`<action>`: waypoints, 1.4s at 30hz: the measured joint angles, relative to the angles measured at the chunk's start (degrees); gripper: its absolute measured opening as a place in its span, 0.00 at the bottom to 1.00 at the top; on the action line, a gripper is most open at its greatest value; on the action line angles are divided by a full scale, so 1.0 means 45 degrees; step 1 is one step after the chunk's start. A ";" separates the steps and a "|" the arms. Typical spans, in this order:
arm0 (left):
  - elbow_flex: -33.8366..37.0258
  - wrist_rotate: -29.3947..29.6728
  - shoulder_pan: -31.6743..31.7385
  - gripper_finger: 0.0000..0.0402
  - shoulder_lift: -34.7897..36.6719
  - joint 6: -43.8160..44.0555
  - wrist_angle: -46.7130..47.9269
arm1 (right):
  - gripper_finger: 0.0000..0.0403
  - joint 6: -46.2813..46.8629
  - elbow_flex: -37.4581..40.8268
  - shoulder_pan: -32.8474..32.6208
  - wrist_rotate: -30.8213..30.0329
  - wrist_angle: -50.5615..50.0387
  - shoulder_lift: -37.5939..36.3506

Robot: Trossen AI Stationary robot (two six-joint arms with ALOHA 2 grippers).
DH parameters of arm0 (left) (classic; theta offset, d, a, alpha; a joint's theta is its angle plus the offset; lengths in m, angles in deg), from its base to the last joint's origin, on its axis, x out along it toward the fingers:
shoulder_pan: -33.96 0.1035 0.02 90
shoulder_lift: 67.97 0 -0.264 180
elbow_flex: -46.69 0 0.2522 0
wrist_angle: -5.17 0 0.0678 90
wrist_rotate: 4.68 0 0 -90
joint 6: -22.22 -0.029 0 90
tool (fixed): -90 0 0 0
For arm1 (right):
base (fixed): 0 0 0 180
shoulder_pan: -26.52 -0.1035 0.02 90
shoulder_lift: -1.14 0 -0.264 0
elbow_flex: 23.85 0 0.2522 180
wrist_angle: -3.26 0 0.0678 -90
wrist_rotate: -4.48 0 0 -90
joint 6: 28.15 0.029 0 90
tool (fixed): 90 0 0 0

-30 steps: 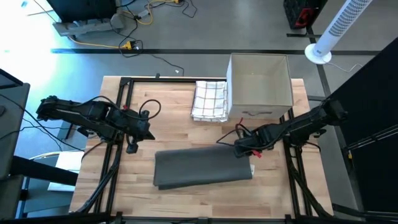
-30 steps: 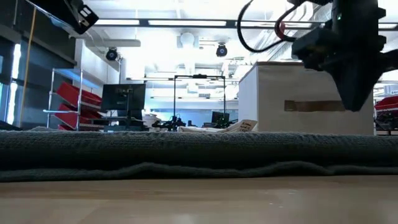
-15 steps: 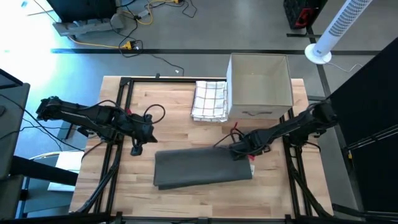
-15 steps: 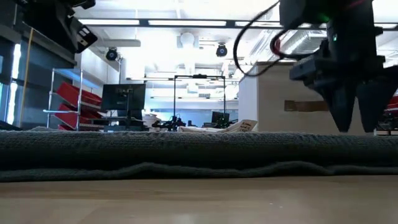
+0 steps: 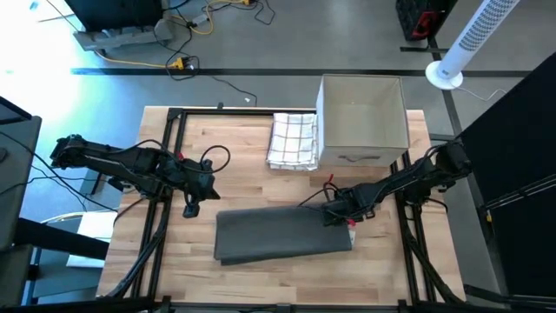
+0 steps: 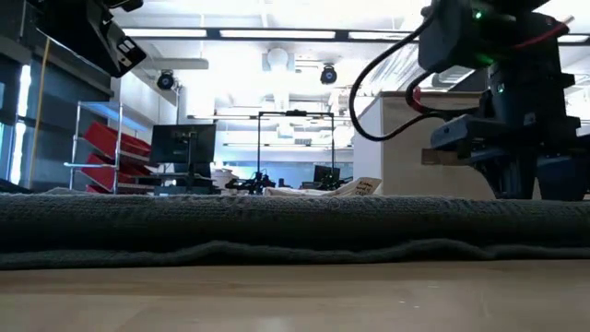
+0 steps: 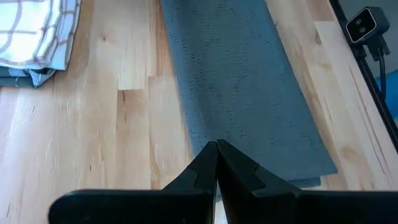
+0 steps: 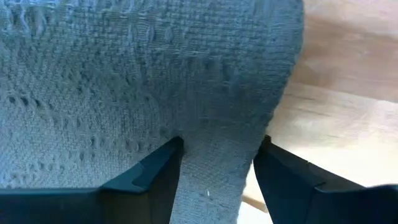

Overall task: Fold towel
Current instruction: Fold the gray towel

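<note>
Right tool [image 5: 334, 215] sits spread over the far right corner of the grey towel [image 5: 282, 235], which lies flat, already doubled, on the table [image 5: 234, 148]. Soft, limp cloth: pinch at corners. Left tool [image 5: 188, 209], pressed together, waits nearby.

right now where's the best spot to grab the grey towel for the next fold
Probably the right short end of the grey towel, from above. It lies flat as a long strip, and the right tool sits open over that edge, which passes between its fingers in the wrist view.

Parted hand [image 8: 214, 171] seemingly astride grey towel [image 8: 124, 81] edge
</note>
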 joint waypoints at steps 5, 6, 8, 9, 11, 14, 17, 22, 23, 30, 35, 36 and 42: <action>0.0000 -0.0002 0.0000 0.00 0.0000 0.0000 0.0002 | 0.14 -0.0180 -0.0025 -0.0065 -0.0044 -0.0588 -0.0045; 0.0013 -0.0002 0.0000 0.00 0.0000 0.0000 -0.0012 | 0.07 -0.0232 -0.0016 -0.0085 -0.0145 -0.0651 -0.0121; 0.0173 0.0002 0.0000 0.00 0.0005 0.0000 -0.0052 | 0.04 -0.0251 0.0013 -0.0105 -0.0298 -0.0759 -0.0462; 0.0352 -0.0002 0.0000 0.00 0.0000 0.0000 -0.0156 | 0.04 -0.0251 0.0058 -0.0103 -0.0347 -0.1051 -0.0699; 0.0950 0.0009 0.0000 0.00 -0.0030 -0.0107 -0.0817 | 0.04 -0.0215 0.0055 -0.0089 -0.0648 -0.1889 -0.1484; 0.2199 -0.0008 0.0000 0.00 -0.0262 -0.0309 -0.3275 | 0.04 -0.0164 -0.0501 -0.0052 -0.1070 -0.3656 -0.2845; 0.3471 -0.0050 0.0000 0.00 -0.0865 0.0003 -0.6694 | 0.04 0.0009 -0.1158 0.0100 -0.1374 -0.5713 -0.4086; 0.4622 0.0022 0.0000 0.00 -0.2645 0.0412 -1.1540 | 0.04 0.0327 -0.2194 0.0223 -0.2018 -0.7355 -0.5124; 0.4668 0.0022 0.0000 0.00 -0.3133 0.0413 -1.2102 | 0.04 0.0322 -0.2348 0.0252 -0.2115 -0.7452 -0.5196; 0.4663 -0.0309 -0.0010 0.00 -0.6903 0.0785 -1.6026 | 0.04 -0.0212 -0.2831 0.0554 -0.2276 -0.7384 -0.5208; 0.4643 -0.0670 -0.0010 0.00 -0.8708 0.1319 -1.7046 | 0.04 -0.0453 -0.3008 0.0556 -0.2277 -0.6139 -0.5208; 0.4643 -0.0687 -0.0010 0.00 -0.8981 0.1403 -1.7021 | 0.04 -0.0477 -0.3010 0.0556 -0.2291 -0.5580 -0.5205; 0.4636 -0.0712 0.0035 0.00 -1.0278 0.1621 -1.7098 | 0.04 -0.1775 -0.3020 0.0561 -0.2358 -0.0715 -0.4231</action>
